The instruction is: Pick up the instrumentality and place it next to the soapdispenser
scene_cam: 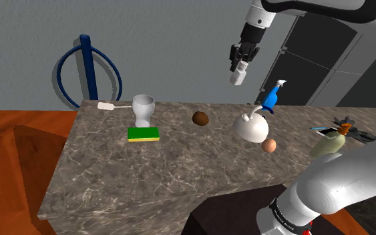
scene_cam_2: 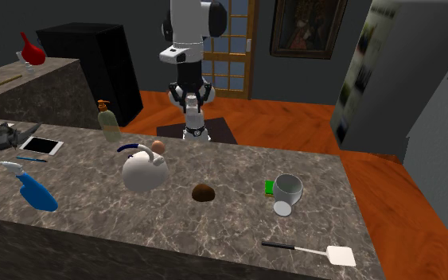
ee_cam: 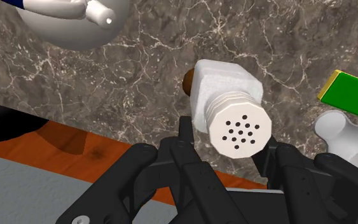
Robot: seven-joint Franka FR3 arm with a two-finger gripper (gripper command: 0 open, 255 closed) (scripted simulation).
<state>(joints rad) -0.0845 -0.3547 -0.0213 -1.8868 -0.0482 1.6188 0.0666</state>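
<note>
Transport step is under way, by my reading: the pincer (ee_cam: 227, 145) is closing on a white shaker (ee_cam: 227, 105), taken here as the task's thing, with one black finger pressing each side of its body and nothing else in the grasp. The fingers are standing only as far apart as the shaker is wide. The shaker is hanging well clear of the marble worktop (scene_cam: 179, 173), its perforated cap pointing back toward the wrist camera and its squarish body pointing down and away from the pincer. In the shoulder view the load is sitting high above the back of the worktop, above and a little left of the white teapot (scene_cam: 251, 125) and the blue spray bottle (scene_cam: 270, 98). The soap dispenser (scene_cam: 330, 141), an olive bottle with an orange pump, is standing lower and to that view's right, beside a phone (scene_cam: 326, 131). In the second exterior view it is lying left of the arm, near the worktop's far edge. The pick looks complete; the placing is not yet done. The next move is calling for a sideways carry toward the dispenser, passing over the teapot and the egg (scene_cam: 268, 145), then a descent onto bare marble just beside the bottle. Space there looks tight, so knocking the dispenser or the phone is the risk I am noting.
</note>
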